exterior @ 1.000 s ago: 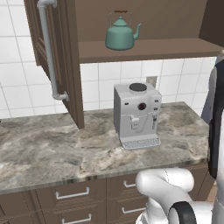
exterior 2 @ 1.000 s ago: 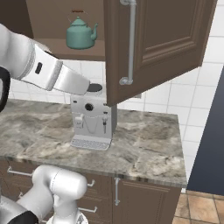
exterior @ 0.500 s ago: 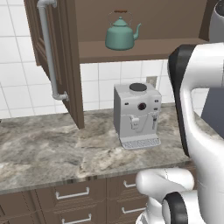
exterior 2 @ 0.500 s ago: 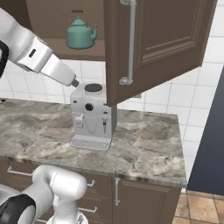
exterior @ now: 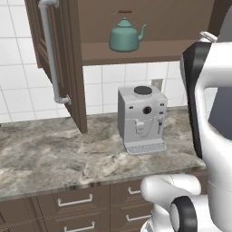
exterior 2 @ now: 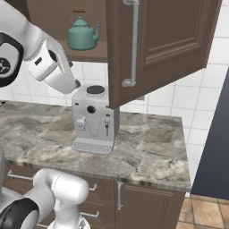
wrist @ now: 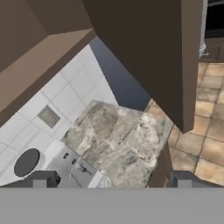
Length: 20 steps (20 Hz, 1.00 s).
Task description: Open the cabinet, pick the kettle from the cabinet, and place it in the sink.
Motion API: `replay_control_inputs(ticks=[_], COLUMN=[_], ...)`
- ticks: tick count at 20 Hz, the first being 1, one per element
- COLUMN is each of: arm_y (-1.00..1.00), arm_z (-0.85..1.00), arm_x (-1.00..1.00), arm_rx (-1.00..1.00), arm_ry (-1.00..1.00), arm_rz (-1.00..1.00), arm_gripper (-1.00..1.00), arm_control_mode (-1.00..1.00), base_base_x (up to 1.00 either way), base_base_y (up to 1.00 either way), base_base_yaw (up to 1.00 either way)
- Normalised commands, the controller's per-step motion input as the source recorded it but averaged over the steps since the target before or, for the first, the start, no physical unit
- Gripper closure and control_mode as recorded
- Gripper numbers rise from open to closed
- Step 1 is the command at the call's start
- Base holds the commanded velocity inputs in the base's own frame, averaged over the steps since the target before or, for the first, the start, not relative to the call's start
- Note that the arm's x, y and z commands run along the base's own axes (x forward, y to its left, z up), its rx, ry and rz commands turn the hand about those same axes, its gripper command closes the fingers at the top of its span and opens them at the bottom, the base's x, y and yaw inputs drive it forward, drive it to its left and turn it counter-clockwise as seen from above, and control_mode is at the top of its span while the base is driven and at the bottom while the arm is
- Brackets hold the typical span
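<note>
The teal kettle stands upright on the shelf of the dark brown cabinet, whose two doors stand swung open. In the hand view my gripper is open with nothing between its two dark fingertips. It looks past the cabinet's shelf and the edge of the open door onto the counter. My white arm rises in front of the cabinet, reaching above the level of the kettle's shelf. The sink is out of view.
A grey coffee machine stands on the marbled counter under the cabinet. Long silver handles jut from the open doors. Brown drawers run below the counter, with tiled floor to the right.
My arm has swung upward: it now looms large at the right of the left base view, and its forearm sits higher in the right base view. The kettle and doors have not moved.
</note>
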Motion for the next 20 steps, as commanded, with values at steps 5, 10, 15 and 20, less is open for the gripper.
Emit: replay_control_inputs(ticks=[5, 10, 15, 20], arm_y=[-0.02, -0.08, -0.20, -0.28], arm_z=[-0.07, -0.05, 0.00, 0.04], arm_x=[0.33, 0.30, 0.23, 0.08], arm_rx=[0.04, 0.01, 0.17, 0.19], arm_ry=[-0.44, -0.31, -0.12, -0.15], arm_rz=[-0.38, -0.43, -0.43, -0.34], arm_gripper=[-1.00, -1.00, -1.00, -1.00], arm_control_mode=[-1.00, -1.00, -1.00, -1.00], base_base_x=[0.00, 0.00, 0.00, 0.00], base_base_y=[0.00, 0.00, 0.00, 0.00], base_base_yaw=[0.00, 0.00, 0.00, 0.00])
